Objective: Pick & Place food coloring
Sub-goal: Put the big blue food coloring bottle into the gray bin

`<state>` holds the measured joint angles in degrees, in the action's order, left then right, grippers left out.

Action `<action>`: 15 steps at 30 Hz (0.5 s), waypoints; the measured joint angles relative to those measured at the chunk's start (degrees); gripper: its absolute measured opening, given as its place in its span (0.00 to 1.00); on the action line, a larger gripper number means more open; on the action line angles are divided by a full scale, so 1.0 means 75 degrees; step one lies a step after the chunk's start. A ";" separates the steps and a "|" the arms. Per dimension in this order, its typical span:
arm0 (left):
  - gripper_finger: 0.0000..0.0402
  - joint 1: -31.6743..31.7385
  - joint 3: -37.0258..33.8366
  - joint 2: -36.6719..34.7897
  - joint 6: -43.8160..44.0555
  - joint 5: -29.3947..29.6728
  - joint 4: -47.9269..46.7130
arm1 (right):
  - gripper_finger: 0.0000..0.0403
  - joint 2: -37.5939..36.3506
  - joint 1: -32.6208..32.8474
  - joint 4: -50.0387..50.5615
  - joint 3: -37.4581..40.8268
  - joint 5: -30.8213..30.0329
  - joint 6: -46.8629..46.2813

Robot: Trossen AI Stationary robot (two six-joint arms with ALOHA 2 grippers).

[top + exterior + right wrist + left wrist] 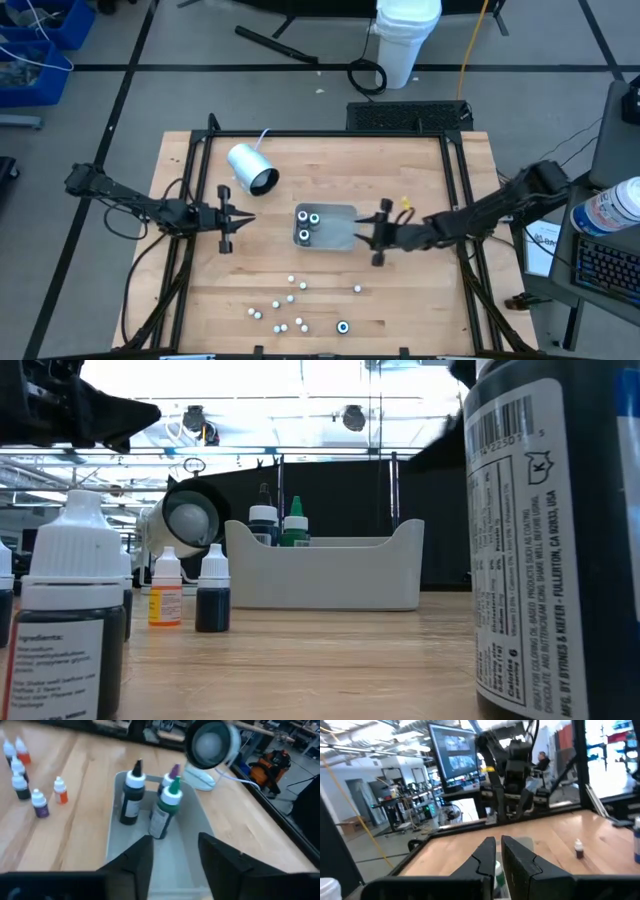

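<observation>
The food coloring bottles (290, 305) are small, rigid plastic droppers, and I judge them light, smooth-sided and easy to tip; the safest hold looks to be across the round body just under the cap, since the tapered tips offer nothing to squeeze. Most stand loose on the wooden table (420, 170) near its front edge, many close to each other. Three already stand in the grey tray (112, 845) at the table's middle: a dark bottle with a white cap (131, 797), a teal-capped bottle (165, 812) leaning a little, and a purple-tipped bottle (171, 772) behind it.

The right gripper (174, 852) hangs over the tray's near end, jaws spread with nothing between them. The left gripper (498, 852) waits just beside the tray's other end, jaws pressed nearly together (a sliver of green shows between them, though I cannot tell if it is held). The white-and-grey cylinder (251, 167) lies on its side behind the tray.

From table height, two near bottles block much of the scene and the right one's top is cut off.
</observation>
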<state>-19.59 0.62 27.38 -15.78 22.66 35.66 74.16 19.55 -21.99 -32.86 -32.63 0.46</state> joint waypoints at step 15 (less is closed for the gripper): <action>0.09 0.0000 0.0000 -0.0002 -0.0031 0.0093 -0.0058 | 0.01 -0.1858 -0.0250 -0.0783 0.1737 0.0930 -0.0072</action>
<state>-19.59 0.62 27.36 -16.01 23.35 35.23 60.23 17.67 -27.86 -19.83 -25.66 -0.08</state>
